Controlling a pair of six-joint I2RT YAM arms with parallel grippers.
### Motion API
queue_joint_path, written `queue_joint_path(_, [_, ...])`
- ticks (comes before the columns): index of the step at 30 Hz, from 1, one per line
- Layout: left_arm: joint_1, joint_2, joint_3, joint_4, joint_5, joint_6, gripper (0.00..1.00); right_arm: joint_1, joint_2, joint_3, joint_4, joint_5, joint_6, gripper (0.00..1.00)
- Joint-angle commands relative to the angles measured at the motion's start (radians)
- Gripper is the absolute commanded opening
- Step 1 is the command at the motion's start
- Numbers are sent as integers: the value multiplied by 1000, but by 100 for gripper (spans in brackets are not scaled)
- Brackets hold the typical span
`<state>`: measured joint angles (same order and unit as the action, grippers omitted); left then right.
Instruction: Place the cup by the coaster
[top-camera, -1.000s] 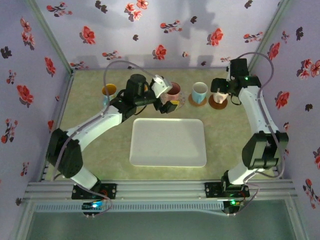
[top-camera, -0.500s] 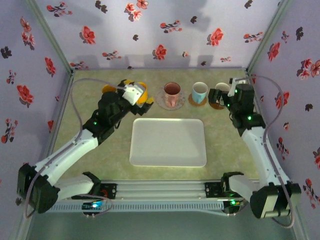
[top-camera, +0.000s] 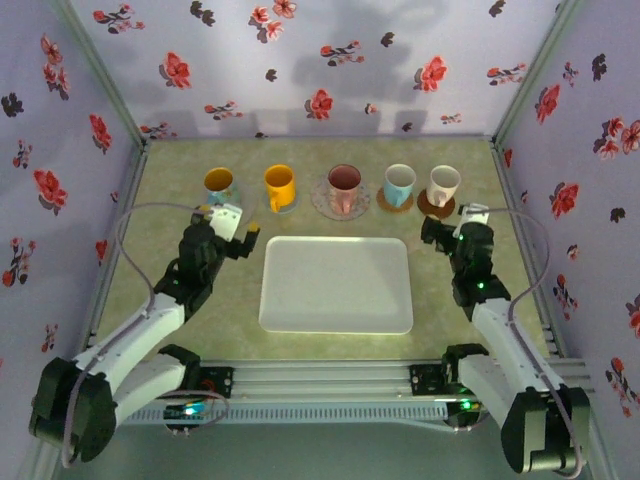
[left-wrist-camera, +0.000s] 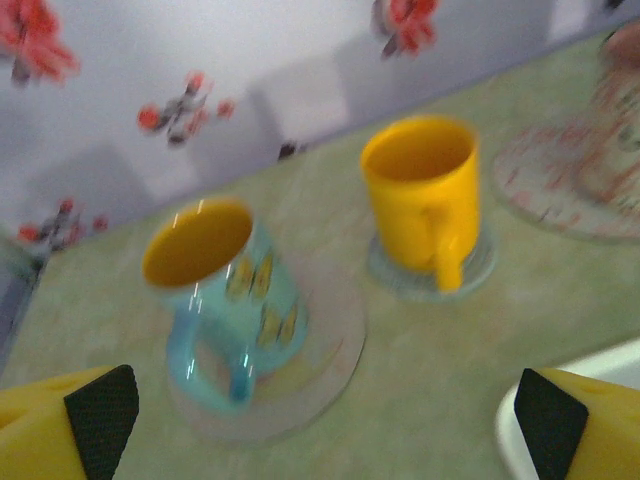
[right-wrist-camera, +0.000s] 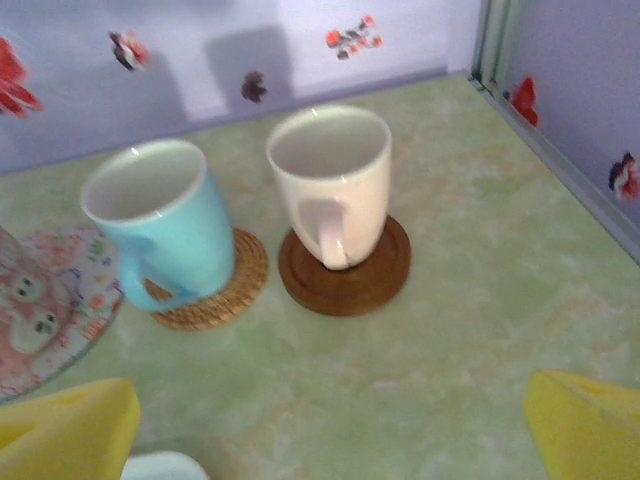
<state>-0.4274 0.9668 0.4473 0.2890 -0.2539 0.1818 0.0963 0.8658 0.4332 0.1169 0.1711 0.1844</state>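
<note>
Plain yellow cup (left-wrist-camera: 420, 190) upright on clear coaster (left-wrist-camera: 385, 272), mouth up, handle toward near edge. Cream cup (right-wrist-camera: 330, 180) likewise on brown coaster (right-wrist-camera: 372, 278). Left gripper (left-wrist-camera: 322, 420), right gripper (right-wrist-camera: 328, 435) spread wide, empty.

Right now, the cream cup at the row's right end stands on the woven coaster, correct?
No. The cream cup, at the row's right end, stands on the dark wooden coaster; the right wrist view shows the woven coaster under the blue cup.
</note>
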Motion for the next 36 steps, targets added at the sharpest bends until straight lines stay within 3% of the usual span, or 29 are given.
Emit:
queue_joint_path(1, [52, -13, -106, 174, -62, -70, 100, -1, -11, -72, 187, 83, -1, 99])
queue_joint_path(10, [214, 135, -143, 337, -4, -91, 100, -31, 62, -190, 387, 157, -22, 99])
queue_joint_path(17, [265, 290, -139, 468, 71, -99, 100, -48, 196, -215, 578, 184, -39, 99])
queue_joint_path(25, [321, 398, -143, 628, 80, -95, 100, -57, 388, -187, 718, 82, -60, 99])
queue_joint_path(36, [399, 582, -188, 846, 138, -165, 100, -66, 583, -92, 746, -19, -118, 99])
